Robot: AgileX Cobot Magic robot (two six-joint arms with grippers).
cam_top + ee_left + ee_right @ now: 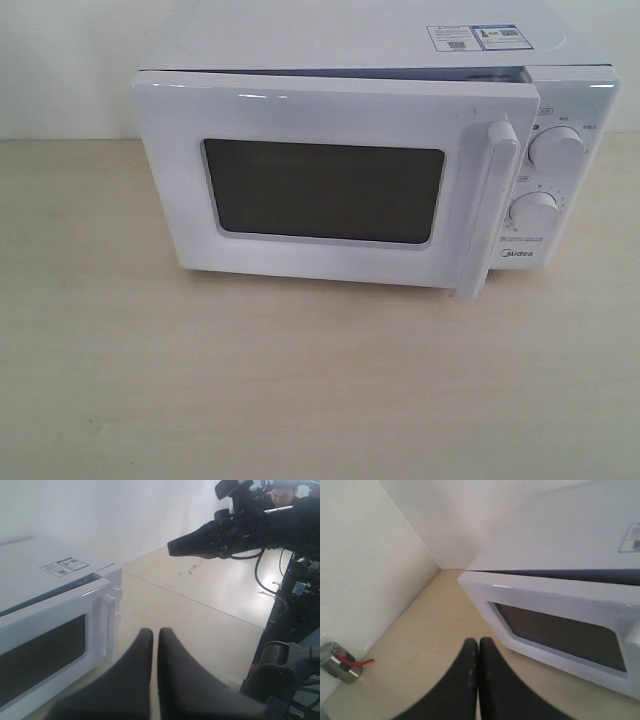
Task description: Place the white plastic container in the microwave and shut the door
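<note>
A: Pale wood surface (pixel 300 390), with the microwave (pixel 350 40) set toward its back, by the wall. The door (pixel 325 190) is swung nearly to but not latched. A dark gap runs along its top edge, and the handle (pixel 490 210) side stands proud of the dial panel (pixel 565 190).

B: The white plastic container?

A: Not seen in any view. It isn't on the surface in front of the microwave, and the window is too dark to tell whether it sits inside. Probably in, going by the door.

B: Grippers?

A: The left gripper (pixel 154 635) has its fingers pressed together with nothing held, off the microwave's handle end. The right gripper (pixel 478 642) is the same: pinched closed, empty, off to the right beyond the handle end. Neither touches the microwave.

B: So the step is latching the door.

A: That's my read. Press closed fingertips on the door face just beside the handle, farthest from the hinge, straight toward the microwave's body. Go slow and square, or the whole microwave may slide back.
</note>
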